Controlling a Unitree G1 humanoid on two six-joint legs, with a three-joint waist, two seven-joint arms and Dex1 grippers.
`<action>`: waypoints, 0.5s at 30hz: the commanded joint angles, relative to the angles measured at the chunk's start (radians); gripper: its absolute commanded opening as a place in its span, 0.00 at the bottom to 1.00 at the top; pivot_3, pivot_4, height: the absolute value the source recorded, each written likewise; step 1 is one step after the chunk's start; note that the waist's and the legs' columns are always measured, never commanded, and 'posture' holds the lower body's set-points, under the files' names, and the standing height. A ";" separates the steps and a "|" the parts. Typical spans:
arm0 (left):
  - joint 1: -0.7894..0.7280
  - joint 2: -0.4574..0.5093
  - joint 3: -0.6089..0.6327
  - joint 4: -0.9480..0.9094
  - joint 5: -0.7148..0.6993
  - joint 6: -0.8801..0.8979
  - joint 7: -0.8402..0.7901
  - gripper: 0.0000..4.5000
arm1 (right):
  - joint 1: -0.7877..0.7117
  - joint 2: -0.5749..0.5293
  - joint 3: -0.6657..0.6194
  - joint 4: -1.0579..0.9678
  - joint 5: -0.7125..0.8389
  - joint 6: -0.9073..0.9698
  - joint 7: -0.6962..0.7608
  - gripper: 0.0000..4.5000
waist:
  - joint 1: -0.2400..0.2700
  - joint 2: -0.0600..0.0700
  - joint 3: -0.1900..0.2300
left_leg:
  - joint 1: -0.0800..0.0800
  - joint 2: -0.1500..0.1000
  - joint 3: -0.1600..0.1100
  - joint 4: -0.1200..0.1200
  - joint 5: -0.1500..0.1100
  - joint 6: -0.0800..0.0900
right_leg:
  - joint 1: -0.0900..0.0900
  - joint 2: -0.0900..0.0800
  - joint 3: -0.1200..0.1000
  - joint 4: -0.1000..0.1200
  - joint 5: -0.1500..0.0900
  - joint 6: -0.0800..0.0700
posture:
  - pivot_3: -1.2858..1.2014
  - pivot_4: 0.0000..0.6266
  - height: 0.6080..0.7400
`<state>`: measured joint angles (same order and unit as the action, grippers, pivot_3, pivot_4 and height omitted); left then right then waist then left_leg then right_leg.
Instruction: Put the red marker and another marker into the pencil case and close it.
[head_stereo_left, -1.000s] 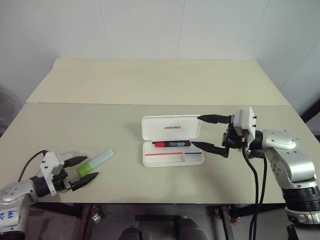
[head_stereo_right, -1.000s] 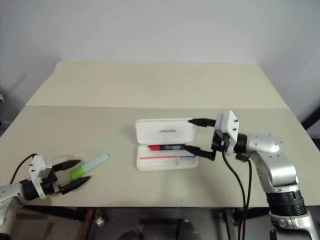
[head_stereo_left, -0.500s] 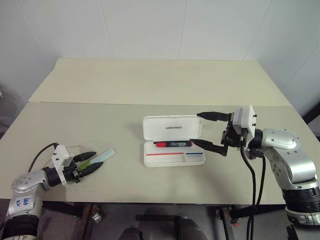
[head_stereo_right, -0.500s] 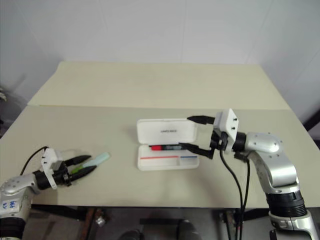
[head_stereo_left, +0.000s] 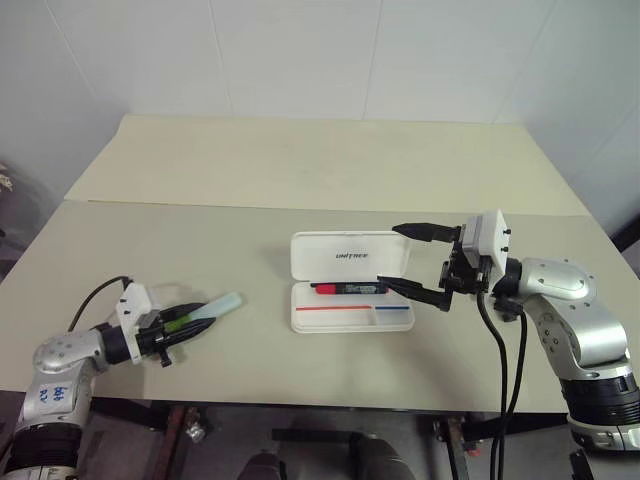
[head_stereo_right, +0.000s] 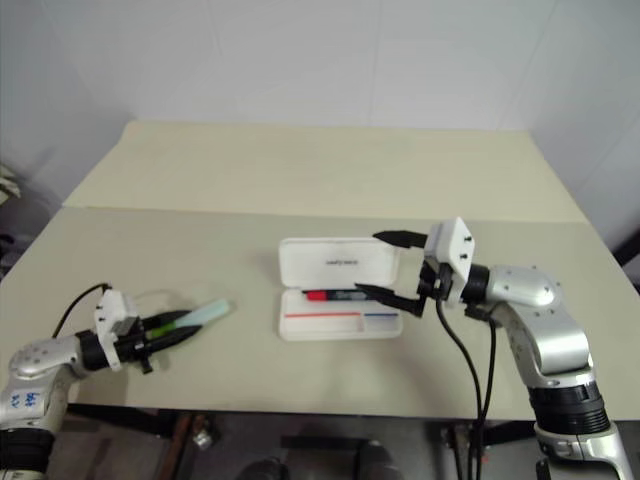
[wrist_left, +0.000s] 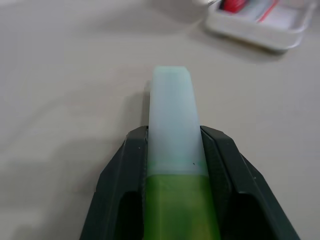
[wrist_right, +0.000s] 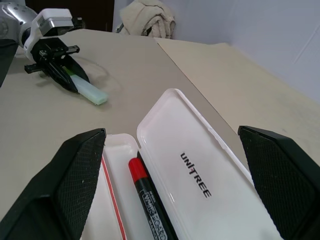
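Left wrist view: left gripper (wrist_left: 175, 145) now clamped on the stubby highlighter with bright green body and pale mint cap (wrist_left: 172, 120), both black fingers (wrist_left: 125, 165) pressed against its sides, cap sticking out past the tips. A second ago the jaws stood wide around it on the table; since then they've closed in and the arm has carried it a bit toward the middle. Whether it's off the beige tabletop (head_stereo_left: 250, 180) I can't tell. Meaning: second marker is grasped, transport to the case looks like the step in hand.

Head views: highlighter sits in the left gripper at the table's near left, well apart from the white hard-plastic hinged pencil case (head_stereo_left: 350, 282). Case lies open, lid with dark UNITREE lettering flipped back, red and blue stripes on the tray floor. Inside, along the hinge side of the tray: the slim marker with red cap and black barrel (head_stereo_left: 348, 288), so that half looks done. Rest of the tray is free for the highlighter.

Right gripper (head_stereo_left: 418, 262) hasn't moved, jaws spread wide, holding nothing, parked at the case's right end. Lid not yet closed.
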<state>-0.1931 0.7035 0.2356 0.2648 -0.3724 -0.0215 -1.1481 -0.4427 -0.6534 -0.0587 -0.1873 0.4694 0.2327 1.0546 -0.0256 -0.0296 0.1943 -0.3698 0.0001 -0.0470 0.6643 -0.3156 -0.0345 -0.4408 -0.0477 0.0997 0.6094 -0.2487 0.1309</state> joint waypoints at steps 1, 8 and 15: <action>-0.059 0.020 -0.020 -0.110 -0.037 0.040 -0.018 0.25 | 0.020 -0.008 -0.030 0.021 -0.004 -0.033 -0.001 1.00 | 0.000 0.000 0.000 | 0.000 0.000 0.000 0.000 0.000 0.000 | 0.000 0.000 0.000 0.000 0.000 0.000 | 0.52 0.24 1.00; -0.187 -0.016 -0.127 -0.188 -0.031 0.095 -0.046 0.25 | 0.040 -0.004 -0.051 0.045 -0.002 -0.036 -0.018 1.00 | -0.005 0.000 0.000 | 0.000 0.000 0.001 0.000 0.000 0.000 | 0.000 0.001 0.000 0.000 0.000 0.000 | 0.52 0.24 1.00; -0.292 -0.117 -0.285 -0.226 0.000 0.163 -0.034 0.25 | 0.110 -0.007 -0.091 -0.022 0.004 -0.020 -0.077 1.00 | -0.002 0.000 0.000 | 0.000 -0.001 0.001 0.000 0.000 0.000 | 0.000 0.001 0.001 0.001 0.000 0.000 | 0.52 0.24 1.00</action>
<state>-0.4619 0.5926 -0.0314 0.0811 -0.3803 0.1346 -1.1879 -0.3362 -0.6535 -0.1062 -0.1577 0.4532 0.2184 0.9958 -0.0273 -0.0298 0.1942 -0.3699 -0.0008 -0.0463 0.6648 -0.3155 -0.0345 -0.4408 -0.0462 0.1003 0.6102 -0.2486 0.1311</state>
